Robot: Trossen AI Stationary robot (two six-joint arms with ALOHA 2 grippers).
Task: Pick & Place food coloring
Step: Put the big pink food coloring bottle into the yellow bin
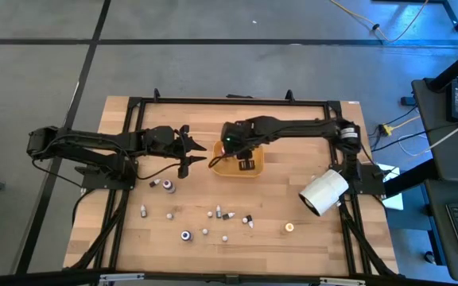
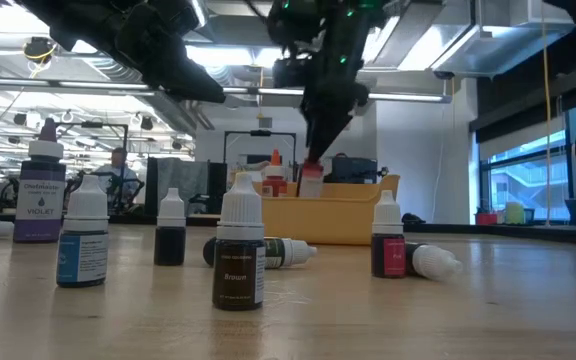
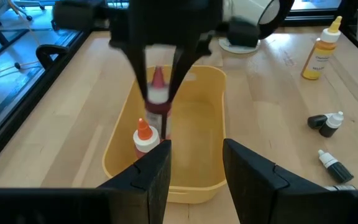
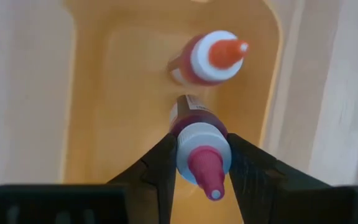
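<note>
So the right gripper (image 4: 197, 163) was hanging straight down over the yellow tray (image 1: 254, 170), fingers pinching a pink-capped bottle (image 4: 201, 149) by its neck. The bottle stood upright, base pointing into the tray, just beside an orange-capped bottle (image 4: 211, 57) already standing inside. Looked like a straight drop was all that was left. The left gripper (image 3: 194, 162) waited near the tray's end, fingers spread, holding nothing. Other bottles (image 1: 185, 236) sat scattered on the bench (image 1: 126, 238).

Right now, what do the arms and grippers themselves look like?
Both arms are dark, near-black jointed links with dark cables along them. The right arm shows a small green light near its wrist. The left gripper and the right gripper each have two flat, matte black fingers. No markings legible.
</note>
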